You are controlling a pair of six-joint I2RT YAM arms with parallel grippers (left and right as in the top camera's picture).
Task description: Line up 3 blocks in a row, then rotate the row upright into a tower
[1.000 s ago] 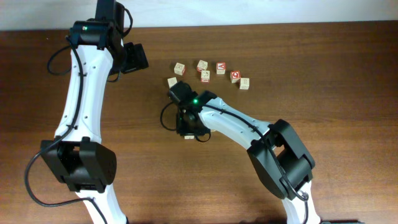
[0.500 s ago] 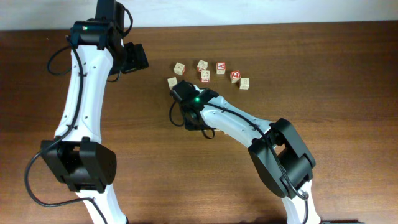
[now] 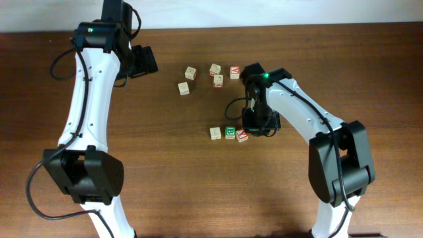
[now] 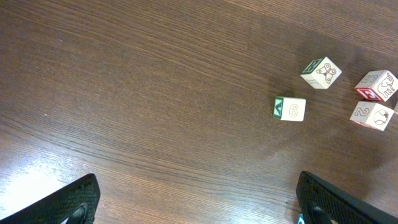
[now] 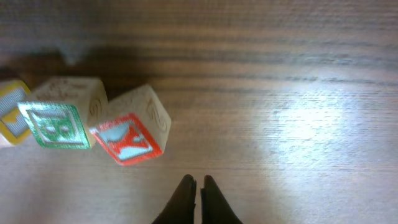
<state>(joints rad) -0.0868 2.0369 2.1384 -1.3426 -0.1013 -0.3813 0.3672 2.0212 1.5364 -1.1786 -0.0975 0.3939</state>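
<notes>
Three blocks lie in a row on the table: a pale tan block (image 3: 215, 133), a green B block (image 3: 230, 133) and a red-lettered block (image 3: 242, 135). The right wrist view shows the green B block (image 5: 56, 124), the red-lettered block (image 5: 130, 138) turned at an angle, and the third block (image 5: 11, 118) cut off at the left edge. My right gripper (image 3: 256, 125) (image 5: 199, 183) hangs just right of the red-lettered block, shut on nothing. My left gripper (image 3: 142, 63) (image 4: 202, 208) is far off at the back left, wide open and empty.
Several other letter cubes sit behind the row, among them a pale cube (image 3: 184, 88), a cube (image 3: 190, 72) and a red-lettered cube (image 3: 234, 72). The left wrist view shows a green-sided cube (image 4: 290, 109) and others (image 4: 321, 73). The table's back edge (image 3: 264, 26) runs behind them.
My right arm has swung from the left side of the cube cluster to its right, and its jaws have closed. Three blocks now lie uncovered in a row. The left arm has not moved.
</notes>
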